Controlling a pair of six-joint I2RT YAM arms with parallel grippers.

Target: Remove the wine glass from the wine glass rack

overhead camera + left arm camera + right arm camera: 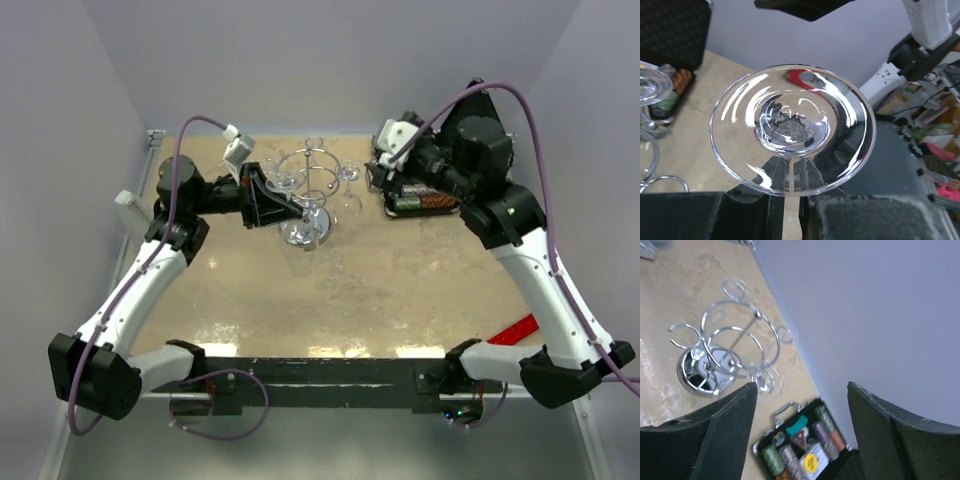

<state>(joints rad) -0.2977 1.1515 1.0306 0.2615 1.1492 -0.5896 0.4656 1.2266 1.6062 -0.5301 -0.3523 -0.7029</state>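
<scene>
Currently, the wine glass (pixel 792 127) is held by its stem between the fingers (pixel 865 220) of the left gripper (pixel 785 210), which are closed to a narrow gap around it. In the left wrist view its round foot is turned toward the camera, and the stem runs down from it into that gap. From overhead, the left gripper (pixel 270 197) and the wine glass (pixel 284 181) are seen over the front of the wine glass rack (pixel 308 195), which stands on the table (pixel 400 290) toward the far edge. Whether the glass is clear of the rack's loops cannot be told.

The right gripper (pixel 800 387) is held with its fingers (pixel 725 430) spread wide apart and nothing between them. It is raised above a black case (pixel 800 445) of round chips, which lies open just to the right of the wine glass rack (pixel 725 355). A second clear glass (pixel 765 382) is seen at the rack's near side in the right wrist view.
</scene>
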